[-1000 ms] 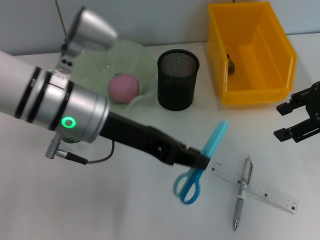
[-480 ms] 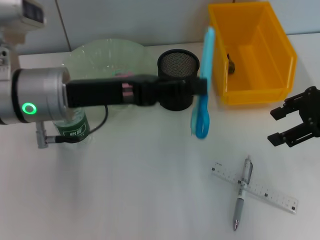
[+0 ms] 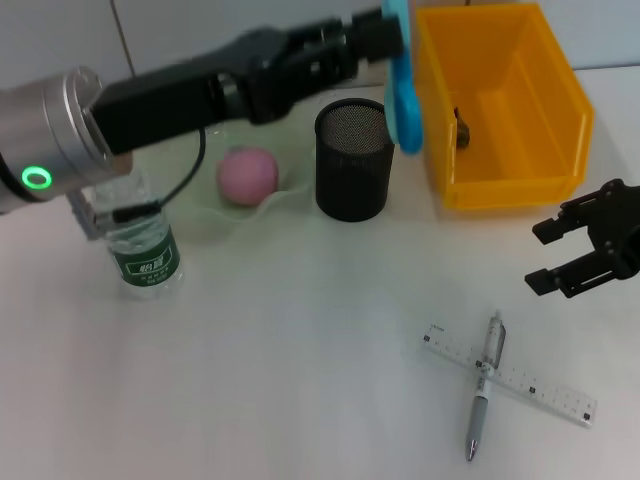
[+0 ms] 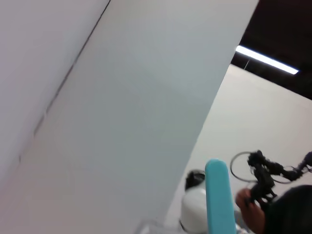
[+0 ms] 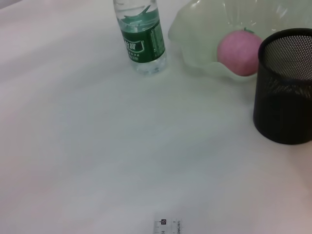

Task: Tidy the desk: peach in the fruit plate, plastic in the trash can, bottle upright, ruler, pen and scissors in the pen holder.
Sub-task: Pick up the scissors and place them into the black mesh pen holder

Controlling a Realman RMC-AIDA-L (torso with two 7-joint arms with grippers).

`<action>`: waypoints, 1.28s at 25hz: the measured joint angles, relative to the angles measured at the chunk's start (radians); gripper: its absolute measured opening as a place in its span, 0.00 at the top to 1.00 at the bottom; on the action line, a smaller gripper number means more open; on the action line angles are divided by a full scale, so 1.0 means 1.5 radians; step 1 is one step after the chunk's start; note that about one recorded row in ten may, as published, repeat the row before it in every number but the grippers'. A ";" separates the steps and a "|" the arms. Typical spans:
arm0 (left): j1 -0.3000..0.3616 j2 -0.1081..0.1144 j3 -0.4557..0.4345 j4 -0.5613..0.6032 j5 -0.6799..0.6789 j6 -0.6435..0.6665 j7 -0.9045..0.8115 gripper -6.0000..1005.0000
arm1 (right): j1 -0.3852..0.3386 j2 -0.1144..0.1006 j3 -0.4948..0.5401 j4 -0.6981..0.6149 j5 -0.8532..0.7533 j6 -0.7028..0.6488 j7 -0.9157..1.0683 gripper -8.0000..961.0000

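My left gripper [image 3: 392, 40] has swung the blue plastic-handled scissors [image 3: 404, 88] up from beside the ruler to hang at twelve o'clock of the black mesh pen holder [image 3: 354, 158], jaws clenched on them, handles dangling near the holder's rim. That, I judge, has the scissors still being lifted, not yet ready to drop in.

Around me, biggest first: the yellow plastic trash bin [image 3: 505, 105] sits at three o'clock of the holder, something dark inside. The pale green fruit plate [image 5: 200, 29] at nine o'clock already cradles the pink peach [image 3: 247, 176]. The green-labelled clear water bottle [image 3: 143, 252] stands upright at eight o'clock.

My right gripper [image 3: 585, 254] hovers at four o'clock, jaws released, empty. The clear plastic ruler [image 3: 510, 375] and grey pen [image 3: 483, 384] lie crossed at five o'clock, still waiting. Nothing blocks the holder's mouth.
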 joint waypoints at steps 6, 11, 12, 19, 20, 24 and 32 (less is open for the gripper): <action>-0.006 -0.001 0.012 0.007 -0.102 -0.068 0.166 0.76 | -0.005 0.006 0.005 0.016 0.000 0.018 0.004 0.26; -0.006 0.001 0.015 0.043 -0.134 -0.160 0.285 0.76 | -0.005 0.008 0.008 0.036 0.005 0.046 0.010 0.26; -0.003 0.001 0.016 0.058 -0.136 -0.190 0.316 0.76 | -0.006 0.009 0.011 0.037 0.009 0.052 0.010 0.26; 0.005 0.002 0.014 0.136 -0.138 -0.359 0.506 0.76 | -0.025 0.014 0.025 0.037 0.076 0.068 0.017 0.26; 0.005 0.002 0.014 0.136 -0.138 -0.359 0.506 0.76 | -0.027 0.015 0.025 0.038 0.080 0.071 0.020 0.26; 0.005 0.001 0.019 0.168 -0.138 -0.427 0.631 0.76 | -0.033 0.017 0.025 0.050 0.083 0.087 0.033 0.26; -0.022 -0.001 0.082 0.168 -0.194 -0.553 0.965 0.76 | -0.052 0.019 0.028 0.060 0.114 0.091 0.066 0.27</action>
